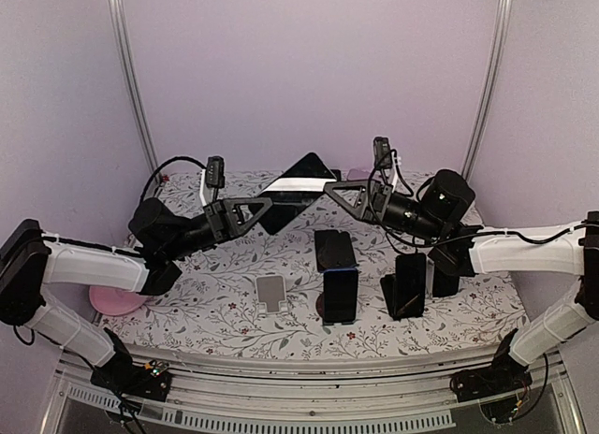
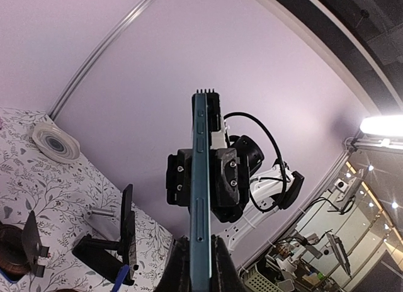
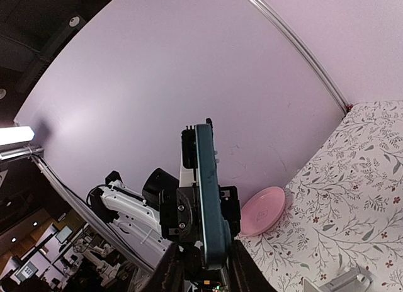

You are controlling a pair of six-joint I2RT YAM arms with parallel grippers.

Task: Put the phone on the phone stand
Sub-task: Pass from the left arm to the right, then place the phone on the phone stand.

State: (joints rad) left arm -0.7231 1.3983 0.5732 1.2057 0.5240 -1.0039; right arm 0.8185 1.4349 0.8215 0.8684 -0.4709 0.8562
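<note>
The overhead view is showing the phone hanging at upper centre between both arms, above the counter and a white stand. The left wrist view alone is showing the left jaws clamping its thin edge. The right wrist view is showing the right jaws flanking the other end, but I cannot tell whether they are gripping it.

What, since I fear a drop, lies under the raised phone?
Below the phone, flowered table and black stands show; the white stand sits nearer the front edge. The patch straight beneath is hidden by the phone itself.
</note>
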